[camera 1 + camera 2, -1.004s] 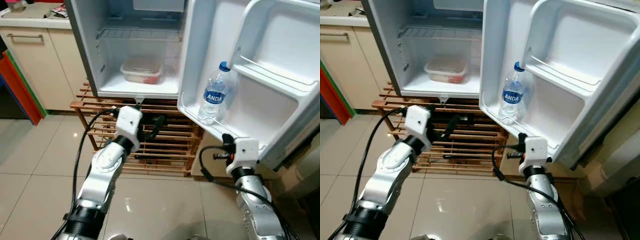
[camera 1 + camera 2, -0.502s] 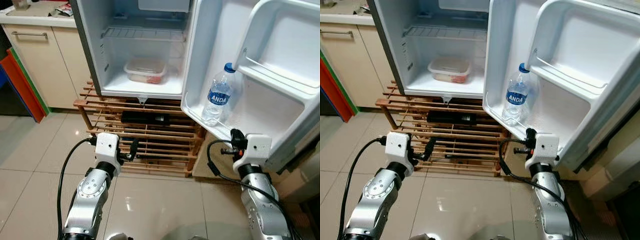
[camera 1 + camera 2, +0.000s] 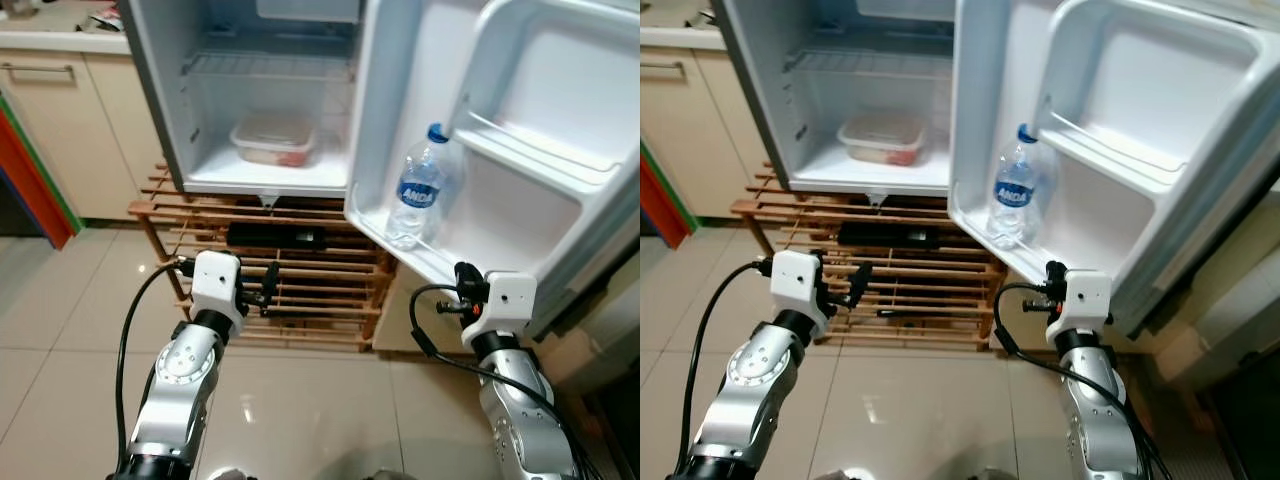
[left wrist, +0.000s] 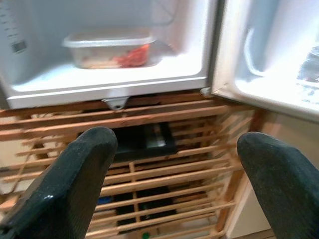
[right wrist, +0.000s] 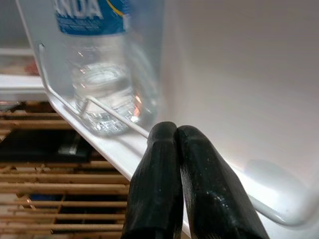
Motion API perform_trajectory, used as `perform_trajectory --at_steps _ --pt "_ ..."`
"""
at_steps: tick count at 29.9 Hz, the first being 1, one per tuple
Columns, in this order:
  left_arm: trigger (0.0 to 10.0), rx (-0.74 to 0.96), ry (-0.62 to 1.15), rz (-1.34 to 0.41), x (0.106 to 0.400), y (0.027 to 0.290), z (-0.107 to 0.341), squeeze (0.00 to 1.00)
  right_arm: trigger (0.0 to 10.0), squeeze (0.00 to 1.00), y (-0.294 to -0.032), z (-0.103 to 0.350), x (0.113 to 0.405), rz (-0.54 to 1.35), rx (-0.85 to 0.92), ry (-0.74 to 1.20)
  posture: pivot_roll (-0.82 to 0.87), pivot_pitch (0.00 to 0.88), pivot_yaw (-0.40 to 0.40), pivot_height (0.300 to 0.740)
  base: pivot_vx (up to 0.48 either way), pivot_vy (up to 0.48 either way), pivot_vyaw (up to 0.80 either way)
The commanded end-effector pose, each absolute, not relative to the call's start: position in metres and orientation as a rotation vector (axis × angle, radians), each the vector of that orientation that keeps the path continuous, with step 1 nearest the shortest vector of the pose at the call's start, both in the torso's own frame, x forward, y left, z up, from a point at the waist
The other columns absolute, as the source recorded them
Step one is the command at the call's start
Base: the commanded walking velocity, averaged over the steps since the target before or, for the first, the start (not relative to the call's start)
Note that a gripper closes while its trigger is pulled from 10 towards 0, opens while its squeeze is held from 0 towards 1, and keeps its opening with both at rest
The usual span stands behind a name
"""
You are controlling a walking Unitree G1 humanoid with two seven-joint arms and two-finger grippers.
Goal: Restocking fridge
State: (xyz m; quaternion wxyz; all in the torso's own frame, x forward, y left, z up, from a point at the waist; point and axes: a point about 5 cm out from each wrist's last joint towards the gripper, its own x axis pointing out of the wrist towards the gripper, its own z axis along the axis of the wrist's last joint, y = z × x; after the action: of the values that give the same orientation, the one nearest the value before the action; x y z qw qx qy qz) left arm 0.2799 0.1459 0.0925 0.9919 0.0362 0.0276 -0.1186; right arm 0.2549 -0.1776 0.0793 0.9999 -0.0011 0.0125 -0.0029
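Clear plastic marks the water bottle (image 3: 421, 197), seen right of centre in the left eye view, standing upright in the lowest shelf of the open fridge door (image 3: 520, 190), cap up, long axis vertical. A food container (image 3: 272, 139) is seen on the fridge floor at upper centre, above a wooden rack (image 3: 300, 290).

From the right eye view, the left gripper (image 3: 856, 282) is held low at lower left before the rack, and the right gripper (image 3: 1049, 281) below the door shelf.

Across the left wrist view, the fingers (image 4: 70, 184) are spread wide, holding nothing.

Within the right wrist view, the fingertips (image 5: 159, 149) are pressed together, empty, just right of the bottle's base. The bottle is judged partly filled, fairly light, smooth and slightly yielding; a mid-body hold would suit.
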Motion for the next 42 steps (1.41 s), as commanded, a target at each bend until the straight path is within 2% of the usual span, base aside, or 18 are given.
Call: perform_trajectory --at_steps 1,5,16,20,31,39,42 --pt "10.0 0.084 0.041 -0.235 0.280 0.146 0.096 0.00 10.0 0.00 -0.177 0.081 0.256 -0.004 -0.001 0.026 -0.02 0.000 -0.034 0.711 -0.255 -0.289 0.00" --pt "10.0 0.080 0.039 -0.239 0.283 0.147 0.097 0.00 10.0 0.00 -0.177 0.080 0.255 -0.005 -0.002 0.031 -0.02 0.000 -0.033 0.711 -0.186 -0.288 0.00" --pt "10.0 0.083 0.002 -0.266 0.285 0.143 0.104 0.00 10.0 0.00 -0.178 0.077 0.253 -0.004 -0.009 0.047 -0.02 0.000 -0.031 0.711 0.000 0.000 0.00" --pt "10.0 0.103 -0.019 -0.277 0.285 0.141 0.107 0.00 10.0 0.00 -0.177 0.077 0.253 -0.004 -0.011 0.048 -0.03 0.000 -0.029 0.711 0.413 0.000 0.00" --pt "10.0 0.101 -0.015 -0.315 0.283 0.134 0.106 0.00 10.0 0.00 -0.187 0.059 0.244 -0.019 -0.044 0.119 -0.03 0.000 -0.024 0.711 0.351 -0.321 0.00" --pt "10.0 0.090 0.005 -0.333 0.284 0.133 0.104 0.00 10.0 0.00 -0.190 0.052 0.245 -0.044 -0.085 0.158 -0.02 0.000 -0.023 0.711 0.397 -0.031 0.00" --pt "10.0 0.090 0.007 -0.331 0.285 0.133 0.103 0.00 10.0 0.00 -0.194 0.046 0.243 -0.060 -0.097 0.184 -0.02 0.000 -0.023 0.711 0.000 0.000 0.00"
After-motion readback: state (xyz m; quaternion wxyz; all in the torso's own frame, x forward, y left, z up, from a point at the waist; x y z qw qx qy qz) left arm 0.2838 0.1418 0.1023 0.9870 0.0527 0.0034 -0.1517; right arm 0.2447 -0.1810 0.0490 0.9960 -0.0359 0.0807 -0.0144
